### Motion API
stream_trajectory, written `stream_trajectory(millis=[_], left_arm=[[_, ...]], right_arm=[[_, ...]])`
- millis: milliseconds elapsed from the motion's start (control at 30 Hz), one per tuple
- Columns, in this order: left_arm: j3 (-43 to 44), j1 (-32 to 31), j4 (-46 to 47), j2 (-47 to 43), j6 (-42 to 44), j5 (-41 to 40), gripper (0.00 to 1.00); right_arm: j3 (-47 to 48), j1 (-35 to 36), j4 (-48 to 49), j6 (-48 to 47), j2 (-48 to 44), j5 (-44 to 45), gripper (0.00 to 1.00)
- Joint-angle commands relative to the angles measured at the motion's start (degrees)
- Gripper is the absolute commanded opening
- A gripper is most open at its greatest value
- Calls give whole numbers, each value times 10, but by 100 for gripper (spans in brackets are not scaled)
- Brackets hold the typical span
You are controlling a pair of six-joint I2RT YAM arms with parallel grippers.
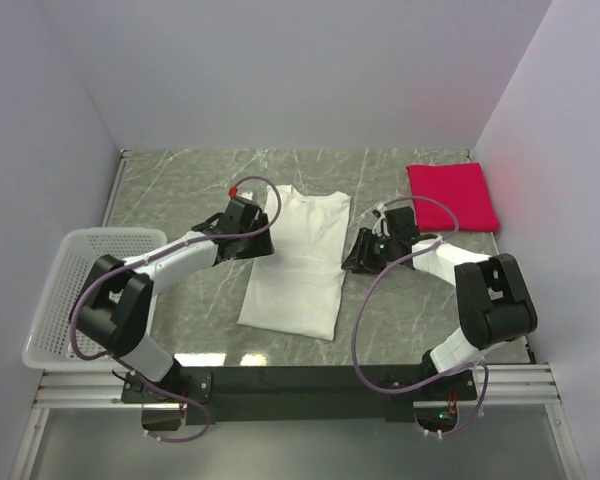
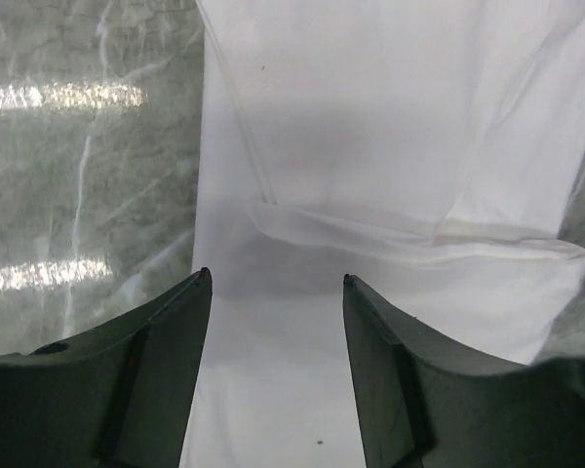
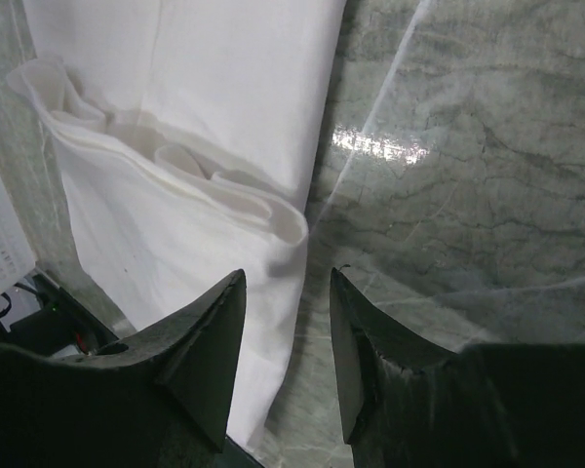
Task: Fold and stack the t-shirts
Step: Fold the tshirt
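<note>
Basket (image 1: 65,290) lies left of the spread shirt (image 1: 298,265), folded shirt (image 1: 452,195) far right.

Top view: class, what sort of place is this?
Probably a robot test cell, not a home: plain white walls box in a marble-patterned table, with a white t-shirt, a folded red t-shirt and a mesh basket as props.

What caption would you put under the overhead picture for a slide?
Left pincer and right pincer flank the white t-shirt; folded red t-shirt far right, basket near left.
</note>
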Motion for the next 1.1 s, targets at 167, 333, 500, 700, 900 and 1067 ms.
stream_trajectory(millis=[167, 333, 500, 700, 900, 1067], left_arm=[[50, 10, 23, 64, 81, 28, 60], [66, 14, 23, 85, 88, 36, 56], [72, 15, 23, 103, 94, 40, 51], [71, 16, 33, 117, 93, 40, 43], [65, 16, 39, 110, 95, 40, 10], [48, 18, 41, 86, 89, 34, 1]], right_arm=[[17, -3, 33, -15, 42, -29, 47], [25, -4, 33, -21, 53, -33, 44], [27, -3, 33, -25, 56, -38, 39], [32, -3, 29, -32, 58, -43, 30], [42, -3, 22, -46, 55, -45, 15], [49, -2, 5, -59, 36, -38, 0]])
